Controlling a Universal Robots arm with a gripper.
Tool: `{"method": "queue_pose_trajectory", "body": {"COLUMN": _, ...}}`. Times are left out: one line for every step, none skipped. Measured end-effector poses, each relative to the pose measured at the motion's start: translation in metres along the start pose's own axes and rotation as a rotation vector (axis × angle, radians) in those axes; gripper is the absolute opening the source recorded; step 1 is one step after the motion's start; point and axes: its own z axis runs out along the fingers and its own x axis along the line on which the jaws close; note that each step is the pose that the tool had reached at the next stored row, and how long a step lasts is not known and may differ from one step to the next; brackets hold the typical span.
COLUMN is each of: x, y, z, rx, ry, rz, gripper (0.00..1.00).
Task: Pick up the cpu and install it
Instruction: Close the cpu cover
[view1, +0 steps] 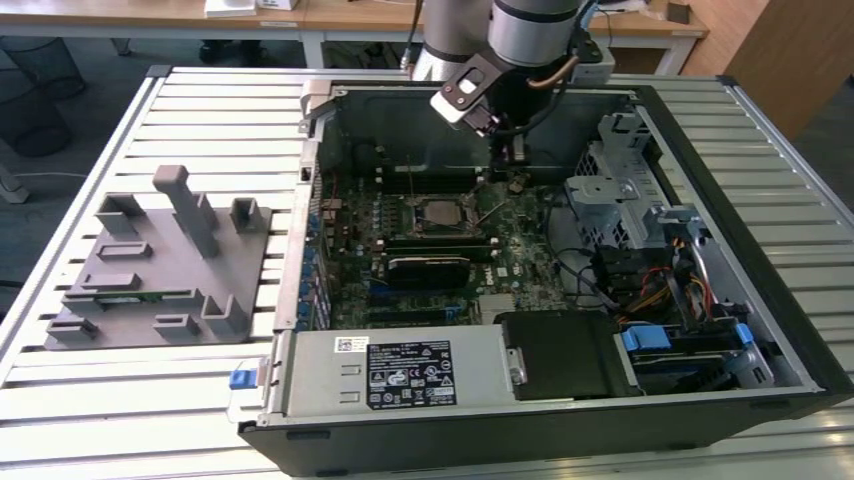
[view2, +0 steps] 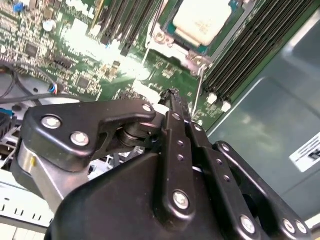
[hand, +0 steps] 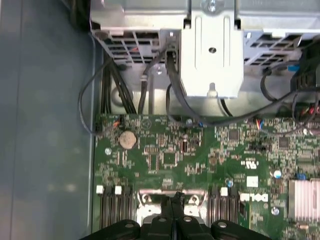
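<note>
Arm angled downward, wrist vertical, black jaws pressed together, tips pointing down

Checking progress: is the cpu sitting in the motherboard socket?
Yes, the cpu lies in the socket frame, apart from the gripper.

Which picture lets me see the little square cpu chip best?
The second wrist view: the cpu sits big and bright in its socket, beyond the shut gripper. In the exterior view the cpu looks tiny on the motherboard. The first wrist view catches the socket's metal edge.
</note>
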Motion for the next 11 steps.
{"method": "queue_pose_trajectory", "body": {"x": 0.0, "y": 0.0027, "z": 0.0001, "rx": 0.0, "ry": 0.0001, "rz": 0.0, "gripper": 0.11}}
{"method": "queue_pose_trajectory", "body": {"x": -0.0001, "y": 0.0052, "z": 0.0001, "rx": 0.0001, "ry": 0.0, "rz": 0.0, "gripper": 0.11}}
{"method": "queue_pose_trajectory", "body": {"x": -0.0001, "y": 0.0073, "z": 0.0002, "rx": 0.0001, "ry": 0.0, "rz": 0.0, "gripper": 0.11}}
{"method": "queue_pose_trajectory", "body": {"x": -0.0001, "y": 0.0094, "z": 0.0002, "rx": 0.0001, "ry": 0.0, "rz": 0.0, "gripper": 0.11}}
{"method": "queue_pose_trajectory", "body": {"x": 0.0, "y": 0.0113, "z": 0.0003, "rx": 0.0, "ry": 0.0001, "rz": 0.0, "gripper": 0.11}}
{"method": "queue_pose_trajectory", "body": {"x": 0.0, "y": 0.0133, "z": 0.0004, "rx": 0.0, "ry": 0.0, "rz": -0.001, "gripper": 0.11}}
{"method": "queue_pose_trajectory", "body": {"x": 0.0, "y": 0.0155, "z": 0.0004, "rx": 0.0001, "ry": 0.0001, "rz": -0.001, "gripper": 0.11}}
{"method": "queue_pose_trajectory", "body": {"x": 0.0, "y": 0.0178, "z": 0.0005, "rx": 0.0, "ry": 0.0001, "rz": -0.002, "gripper": 0.11}}
{"method": "queue_pose_trajectory", "body": {"x": 0.0, "y": 0.0201, "z": 0.0006, "rx": 0.0002, "ry": 0.0001, "rz": -0.002, "gripper": 0.11}}
{"method": "queue_pose_trajectory", "body": {"x": 0.0001, "y": 0.0225, "z": 0.0008, "rx": 0.0001, "ry": 0.0001, "rz": -0.003, "gripper": 0.11}}
{"method": "queue_pose_trajectory", "body": {"x": 0.0001, "y": 0.0243, "z": 0.0009, "rx": 0.0003, "ry": 0.0, "rz": -0.005, "gripper": 0.11}}
